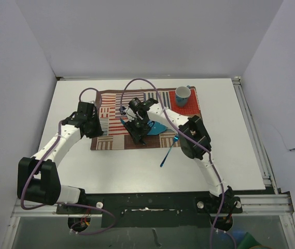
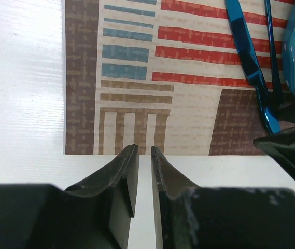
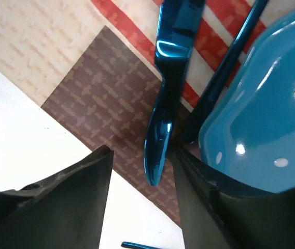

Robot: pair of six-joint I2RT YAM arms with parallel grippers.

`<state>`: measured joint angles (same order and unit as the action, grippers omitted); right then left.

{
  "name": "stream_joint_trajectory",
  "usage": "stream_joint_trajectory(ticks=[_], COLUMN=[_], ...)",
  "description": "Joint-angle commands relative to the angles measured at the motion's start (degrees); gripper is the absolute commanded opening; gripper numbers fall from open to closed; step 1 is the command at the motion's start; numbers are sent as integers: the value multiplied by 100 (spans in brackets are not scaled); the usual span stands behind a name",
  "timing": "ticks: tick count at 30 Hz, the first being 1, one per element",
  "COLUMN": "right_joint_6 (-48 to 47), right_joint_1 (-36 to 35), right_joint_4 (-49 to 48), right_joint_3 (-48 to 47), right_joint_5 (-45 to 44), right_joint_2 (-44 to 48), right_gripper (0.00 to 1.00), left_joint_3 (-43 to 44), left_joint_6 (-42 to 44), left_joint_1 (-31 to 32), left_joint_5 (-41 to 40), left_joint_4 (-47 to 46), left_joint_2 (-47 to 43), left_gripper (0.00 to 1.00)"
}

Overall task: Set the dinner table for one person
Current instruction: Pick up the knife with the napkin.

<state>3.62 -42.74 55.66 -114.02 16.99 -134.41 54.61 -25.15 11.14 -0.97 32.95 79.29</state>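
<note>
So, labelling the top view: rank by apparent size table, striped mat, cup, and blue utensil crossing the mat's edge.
dinner table
striped mat
cup and blue utensil: too alike to rank; utensil longer, cup wider

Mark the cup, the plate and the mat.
cup (image 1: 182,95): top external view, its middle.
plate (image 3: 261,98): right wrist view, its glossy inside.
mat (image 2: 188,122): left wrist view, a beige patch.
</note>
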Motion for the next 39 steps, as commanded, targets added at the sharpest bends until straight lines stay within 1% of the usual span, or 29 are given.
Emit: stream_joint_trajectory(ticks=[1, 2, 4, 7, 10, 12, 13, 14, 20, 26, 27, 29, 30, 32, 34, 35, 36, 39], right_joint_6=[47, 55, 158, 336, 512, 598, 665, 684, 813, 773, 759, 731, 731, 697, 681, 678, 668, 621], right_joint_1=[-153, -208, -324, -470, -524, -540, -550, -565, -722, -784, -790, -786, -776, -763, -753, -753, -747, -706], right_joint_4=[2, -11, -88, -227, -423, -579, -668, -696, -786, -687, -688, -640, -608, -550, -492, -484, -494, -497], right_joint_3=[35, 170, 536, 1081, 1422, 1624, 1734, 1767, 2076, 1983, 1943, 1797, 1704, 1516, 1359, 1310, 1278, 1165], right_joint_5=[-483, -602, -807, -1128, -1270, -1342, -1402, -1433, -1587, -1630, -1652, -1709, -1778, -1787, -1756, -1726, -1681, -1548], right_joint_2=[-170, -144, -96, -8, 120, 242, 299, 343, 622, 678, 679, 651, 626, 553, 456, 433, 397, 246], right_gripper=[47, 45, 36, 32, 22, 12, 3, 0, 0, 0, 1, 13, 25, 39, 57, 64, 70, 72], left_joint_3=[24, 28, 28, 25, 15, 16, 15, 15, 16, 15, 15, 15, 15, 15, 16, 10, 13, 15], left_joint_6=[91, 95, 91, 89, 91, 89, 91, 89, 98, 103, 106, 106, 106, 106, 106, 106, 105, 106], left_joint_1=[-30, -35, -28, -25, -35, -33, -32, -35, -35, -37, -38, -33, -39, -33, -34, -33, -33, -33], left_joint_5=[137, 145, 152, 154, 161, 170, 169, 171, 203, 211, 210, 206, 211, 202, 187, 186, 183, 181], left_joint_4=[-324, -324, -326, -326, -333, -340, -342, -342, -347, -362, -360, -347, -344, -335, -337, -334, -334, -339], left_joint_2=[-207, -211, -220, -236, -239, -245, -245, -239, -213, -185, -178, -177, -181, -177, -181, -185, -190, -202], left_gripper=[17, 17, 17, 17, 17, 17, 17, 17, 17, 17, 17, 17, 18, 19, 23, 23, 24, 24])
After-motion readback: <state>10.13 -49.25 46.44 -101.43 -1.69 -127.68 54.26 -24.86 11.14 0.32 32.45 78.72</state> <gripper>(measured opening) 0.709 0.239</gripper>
